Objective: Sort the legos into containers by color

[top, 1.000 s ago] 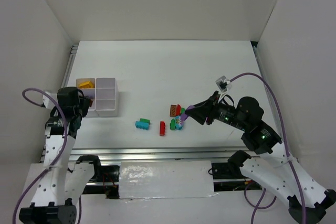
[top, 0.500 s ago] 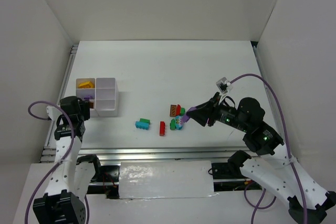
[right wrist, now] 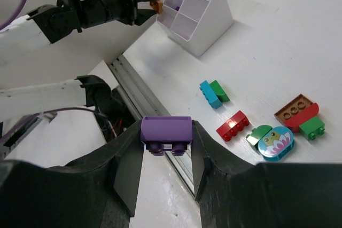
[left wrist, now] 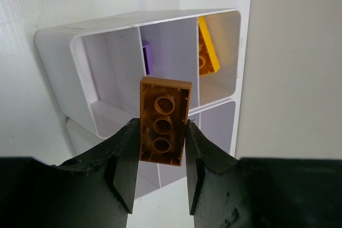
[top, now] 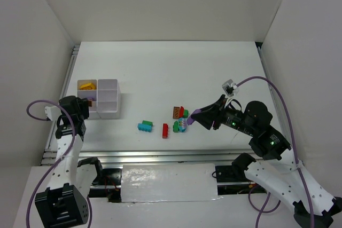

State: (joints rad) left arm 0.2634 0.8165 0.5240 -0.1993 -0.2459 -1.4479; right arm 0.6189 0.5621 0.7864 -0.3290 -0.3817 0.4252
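**White table, both claws loaded**

White matte table [top: 160, 68], boxed in by plain white panels [top: 160, 4]. Left claw [left wrist: 162, 132] is closed on a brown-orange brick [left wrist: 164, 118], glossy, with its hollow three-tube underside facing the camera. Just beyond its tips is the translucent white tray [left wrist: 107, 25], with rounded corners. A yellow brick [left wrist: 207, 52] leans in one cell and a purple sliver [left wrist: 147, 57] in the next. Right claw [right wrist: 166, 140] clamps a purple block [right wrist: 166, 129], smooth-faced. On the table ahead of it lie a red brick [right wrist: 233, 125], a teal-and-green pair [right wrist: 214, 93] and an oval teal piece [right wrist: 275, 143].

I see a brown brick [left wrist: 163, 126], a purple brick [right wrist: 165, 132], a white tray [left wrist: 59, 46] holding a yellow brick [left wrist: 207, 52], a red brick [right wrist: 233, 125], and at its four o'clock a teal oval [right wrist: 276, 143] with a pink flower print.
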